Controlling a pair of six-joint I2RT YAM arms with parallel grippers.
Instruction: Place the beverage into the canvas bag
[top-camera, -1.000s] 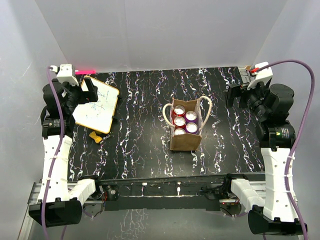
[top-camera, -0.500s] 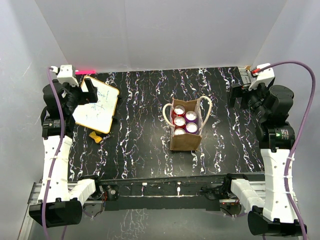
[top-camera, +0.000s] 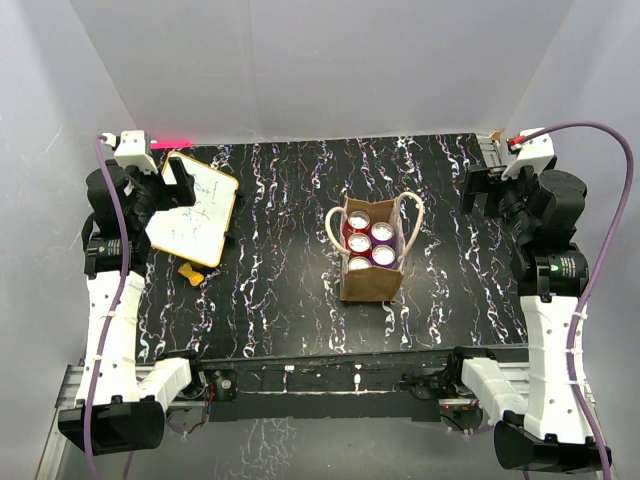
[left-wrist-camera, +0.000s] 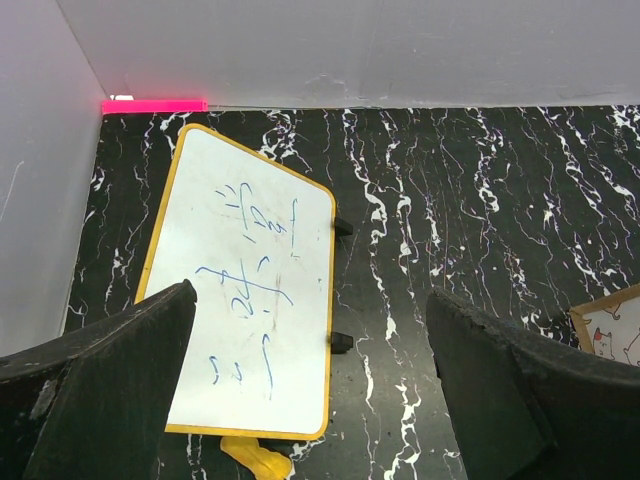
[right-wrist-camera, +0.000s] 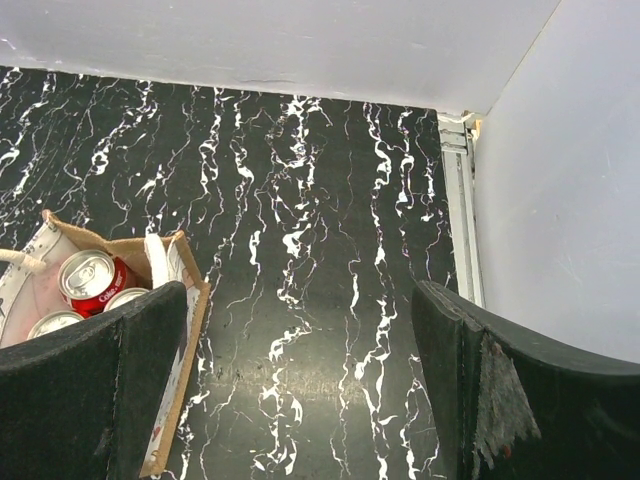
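The tan-brown canvas bag (top-camera: 371, 258) stands upright in the middle of the table with several beverage cans (top-camera: 370, 240) inside, tops showing. Its cream handles hang at both sides. In the right wrist view the bag (right-wrist-camera: 180, 340) shows at the lower left with a red can (right-wrist-camera: 88, 278) in it. My right gripper (top-camera: 478, 190) is open and empty, raised at the far right, well away from the bag. My left gripper (top-camera: 175, 180) is open and empty, raised at the far left over a whiteboard.
A yellow-framed whiteboard (top-camera: 195, 210) with blue scribbles lies at the back left, also in the left wrist view (left-wrist-camera: 245, 300). A small yellow object (top-camera: 190, 272) lies by its near edge. A pink strip (left-wrist-camera: 155, 105) sits at the back wall. White walls enclose the table.
My right gripper has drawn back a little toward the far right corner. The left arm, the bag and the cans have not moved.
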